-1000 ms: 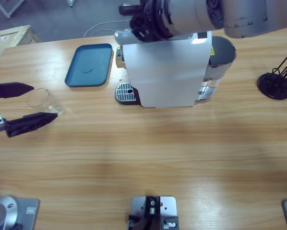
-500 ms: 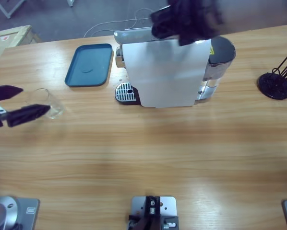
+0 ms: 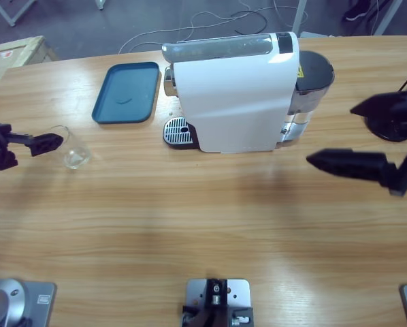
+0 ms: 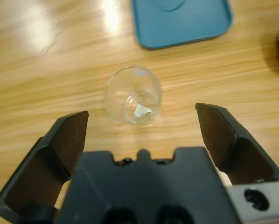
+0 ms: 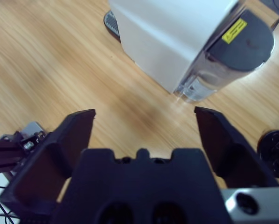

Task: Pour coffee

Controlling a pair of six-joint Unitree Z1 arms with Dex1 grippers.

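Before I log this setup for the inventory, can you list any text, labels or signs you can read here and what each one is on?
No words can be read in any view.
Yellow sticker on the dark water tank of the white coffee machine: it looks like a warning label, its print too small to read.
Blue tray, glass tumbler and wooden table: no text seen.

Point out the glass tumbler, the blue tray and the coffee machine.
glass tumbler (image 4: pixel 133 95): left wrist view, on its clear wall.
blue tray (image 3: pixel 126 92): high view, on its bare floor.
coffee machine (image 3: pixel 234 102): high view, on its white side panel.
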